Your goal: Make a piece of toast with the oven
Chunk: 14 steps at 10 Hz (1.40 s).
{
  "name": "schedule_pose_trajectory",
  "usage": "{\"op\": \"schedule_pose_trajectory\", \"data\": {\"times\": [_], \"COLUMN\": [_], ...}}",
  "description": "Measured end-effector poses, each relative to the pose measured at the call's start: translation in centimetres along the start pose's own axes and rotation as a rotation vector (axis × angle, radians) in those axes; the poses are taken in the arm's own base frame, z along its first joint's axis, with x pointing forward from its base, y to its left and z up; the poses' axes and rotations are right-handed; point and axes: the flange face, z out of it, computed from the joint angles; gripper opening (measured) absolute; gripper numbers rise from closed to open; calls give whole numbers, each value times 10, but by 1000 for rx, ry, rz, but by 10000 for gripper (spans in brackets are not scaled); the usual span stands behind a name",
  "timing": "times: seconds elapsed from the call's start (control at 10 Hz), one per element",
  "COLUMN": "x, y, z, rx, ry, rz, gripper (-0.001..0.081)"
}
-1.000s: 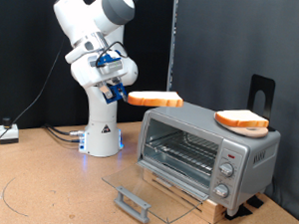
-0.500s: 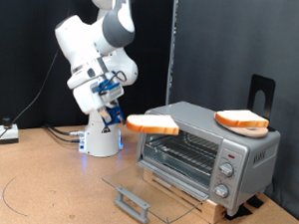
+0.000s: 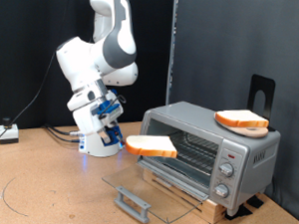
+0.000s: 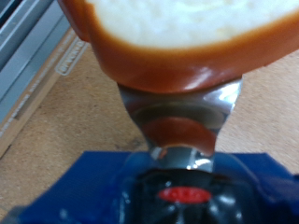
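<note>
Oven: on a wooden surface, glass door dropped flat, cavity exposed for loading. 
Spare slice: parked on the oven's roof. 
Piece of toast: level before the opening, resting on the spatula in the gripper.

A: The exterior view stands off to one side well above tabletop height, well back, taking in the whole arm and the oven with its open front.

B: And the wrist view?

A: It looks along the fingers, very close (edges blurred), onto the toast.

B: Shared ground?

A: The toast and the oven.
</note>
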Motion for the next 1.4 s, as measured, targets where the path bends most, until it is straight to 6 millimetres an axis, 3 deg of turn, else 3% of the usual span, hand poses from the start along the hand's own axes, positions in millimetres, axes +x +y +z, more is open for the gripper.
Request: {"op": "schedule_pose_trajectory", "data": {"times": [0.3, 0.8, 1.1, 1.4], "x": [2, 10, 22, 39], "y": [-28, -97, -143, -173], "z": [19, 53, 60, 55], "rx": [39, -10, -135, -213], "ry": [-54, -212, -243, -157], "rz": [-82, -267, -523, -645], "gripper": [425, 425, 425, 425]}}
